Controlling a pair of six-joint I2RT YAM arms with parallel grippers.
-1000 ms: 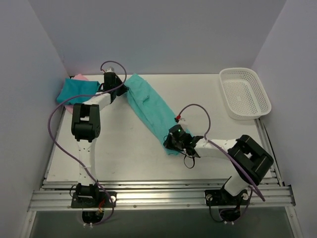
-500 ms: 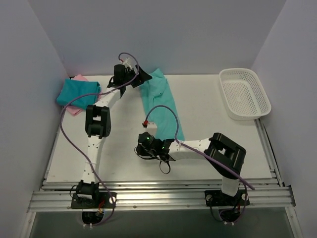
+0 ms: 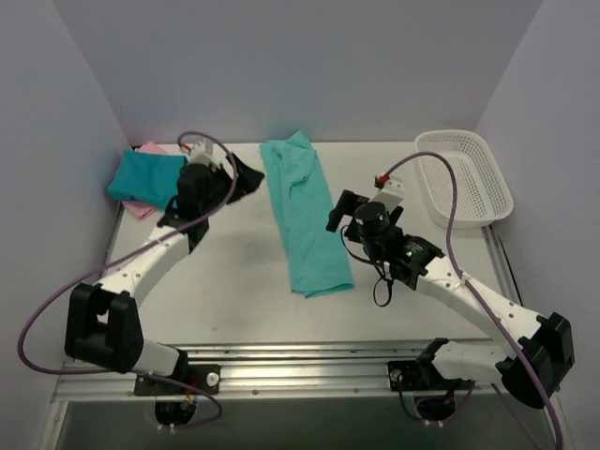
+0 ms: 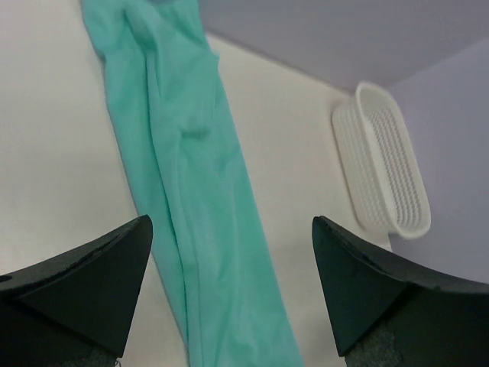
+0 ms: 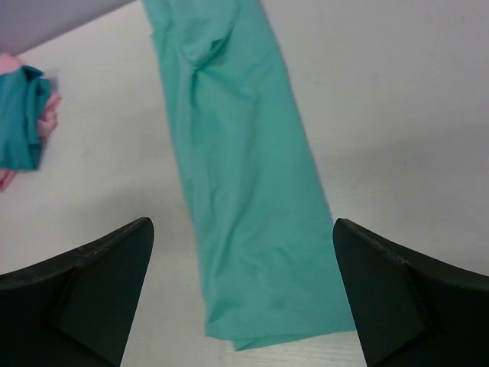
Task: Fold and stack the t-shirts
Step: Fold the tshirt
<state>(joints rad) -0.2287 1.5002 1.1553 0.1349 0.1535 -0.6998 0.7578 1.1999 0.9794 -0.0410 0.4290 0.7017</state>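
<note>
A light teal-green t-shirt (image 3: 305,220), folded into a long strip, lies mid-table (image 3: 225,281). The left gripper (image 4: 231,225) and right gripper (image 5: 243,223) flank it, both spread wide and empty. A darker teal-blue shirt (image 3: 145,173) sits atop a pink shirt (image 3: 141,208) at the far left corner, and a white basket (image 3: 464,175) sits far right.

A light teal-green t-shirt (image 3: 305,216), folded into a long narrow strip, was laid flat at the frame's centre. A darker teal-blue t-shirt (image 3: 145,175) was stacked, folded, on a pink t-shirt (image 3: 141,208) at upper left.
</note>
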